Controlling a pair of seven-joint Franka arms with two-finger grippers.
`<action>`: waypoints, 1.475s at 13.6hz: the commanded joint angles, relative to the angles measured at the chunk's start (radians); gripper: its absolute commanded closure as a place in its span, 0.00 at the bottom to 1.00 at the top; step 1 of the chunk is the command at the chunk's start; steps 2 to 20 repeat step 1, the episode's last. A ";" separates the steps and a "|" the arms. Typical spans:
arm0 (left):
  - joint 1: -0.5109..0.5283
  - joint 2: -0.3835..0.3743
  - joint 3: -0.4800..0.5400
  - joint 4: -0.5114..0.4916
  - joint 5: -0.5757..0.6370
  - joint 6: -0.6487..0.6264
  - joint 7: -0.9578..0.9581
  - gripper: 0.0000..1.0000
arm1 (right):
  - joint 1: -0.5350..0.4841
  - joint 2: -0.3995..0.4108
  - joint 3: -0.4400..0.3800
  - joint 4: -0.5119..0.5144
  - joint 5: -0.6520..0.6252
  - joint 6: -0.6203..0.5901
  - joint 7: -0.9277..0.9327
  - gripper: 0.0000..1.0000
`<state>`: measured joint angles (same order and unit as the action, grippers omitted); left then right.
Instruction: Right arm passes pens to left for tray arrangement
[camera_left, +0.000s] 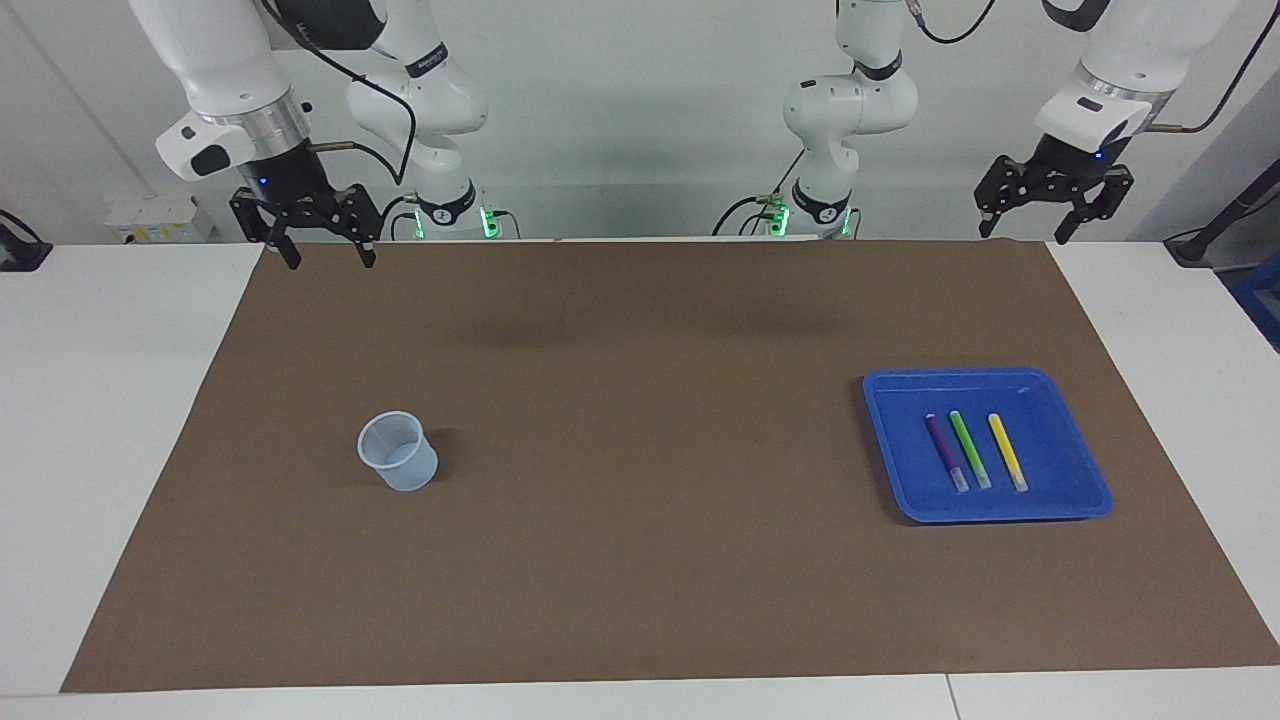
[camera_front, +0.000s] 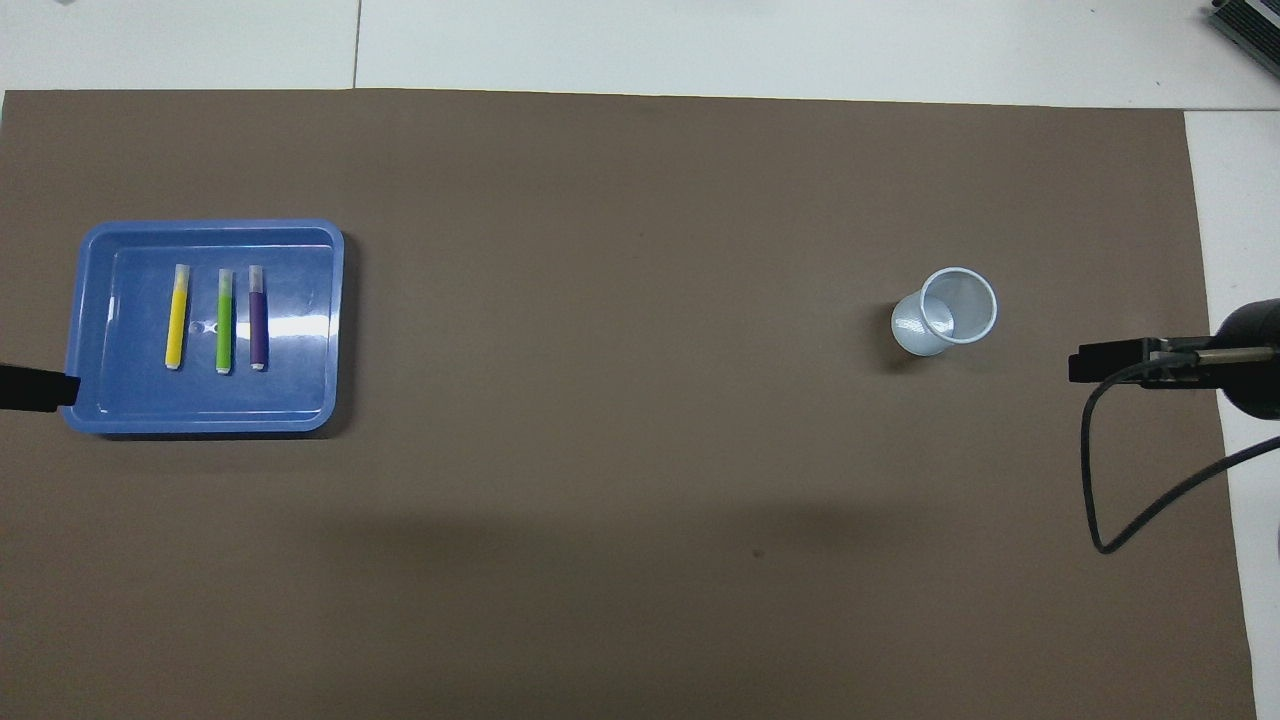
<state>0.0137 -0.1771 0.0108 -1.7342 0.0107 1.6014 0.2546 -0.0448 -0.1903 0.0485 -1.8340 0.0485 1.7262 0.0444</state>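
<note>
Since all three pens already lie in the blue tray (camera_left: 1090, 480) at the left arm's end of the table, I judge the arranging done, with no pen on the mat for either arm to fetch. The purple pen (camera_left: 945, 452), green pen (camera_left: 969, 449) and yellow pen (camera_left: 1007, 451) lie side by side, near to one another but apart, purple nearest the table's middle. Their long axes run roughly parallel — toward and away from the robots — with the pale ends pointing away from them.

The left gripper (camera_left: 1034, 229) hangs with fingers apart over the mat's edge, holding nothing; the tray sits forward of it, and it is plainly the closer tool. The right gripper (camera_left: 326, 256), also spread and holding nothing, hovers over the opposite corner — well apart from the tray, with the translucent cup (camera_left: 398, 451) out in front of it.
</note>
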 joint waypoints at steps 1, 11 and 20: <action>-0.012 -0.015 0.009 -0.010 0.018 -0.011 0.006 0.00 | -0.017 -0.012 0.001 -0.004 0.010 -0.010 -0.014 0.00; -0.012 -0.015 0.009 -0.010 0.018 -0.011 0.006 0.00 | -0.017 -0.012 0.001 -0.004 0.010 -0.010 -0.014 0.00; -0.012 -0.015 0.009 -0.010 0.018 -0.011 0.006 0.00 | -0.017 -0.012 0.001 -0.004 0.010 -0.010 -0.014 0.00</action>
